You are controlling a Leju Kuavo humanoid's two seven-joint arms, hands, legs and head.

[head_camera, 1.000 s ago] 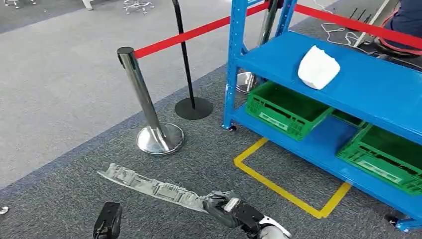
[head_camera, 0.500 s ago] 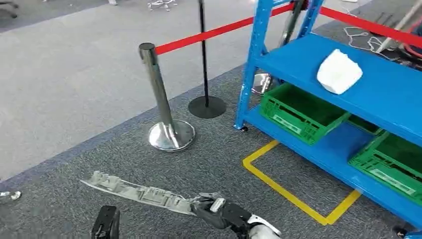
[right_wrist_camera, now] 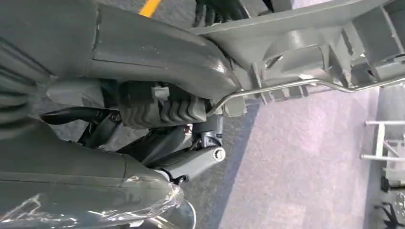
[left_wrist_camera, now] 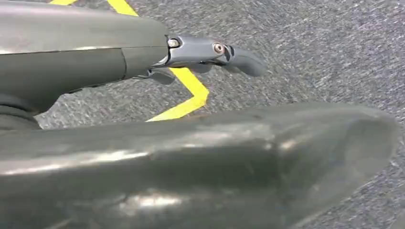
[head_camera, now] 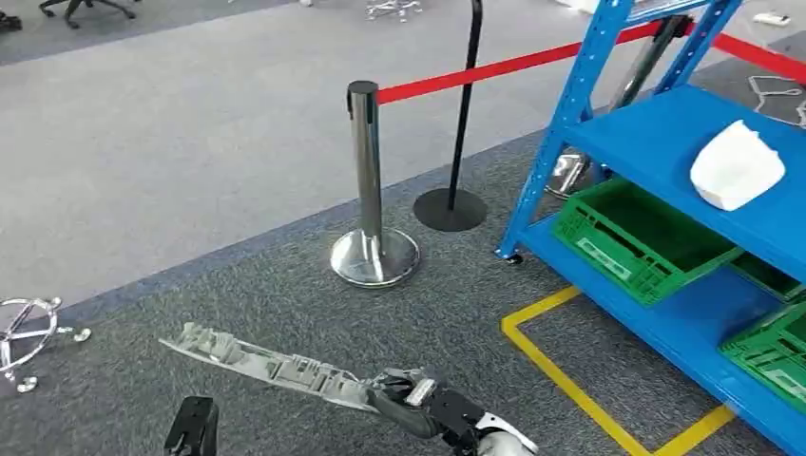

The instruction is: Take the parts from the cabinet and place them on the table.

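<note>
View has swung left (camera moved); right hand [head_camera: 418, 397] still grips grey part [head_camera: 261, 359].

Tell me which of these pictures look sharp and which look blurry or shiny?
Head view: evenly lit and fairly sharp, with glare on the chrome post. Left wrist view: the left hand is sharp, the big grey shape in front blurred. Right wrist view: the grey part is clear, with shiny wrinkled film nearby.

Dark grey hand [head_camera: 423, 404] with ribbed finger pads [right_wrist_camera: 157, 110], silver screws, silver-white wrist.
</note>
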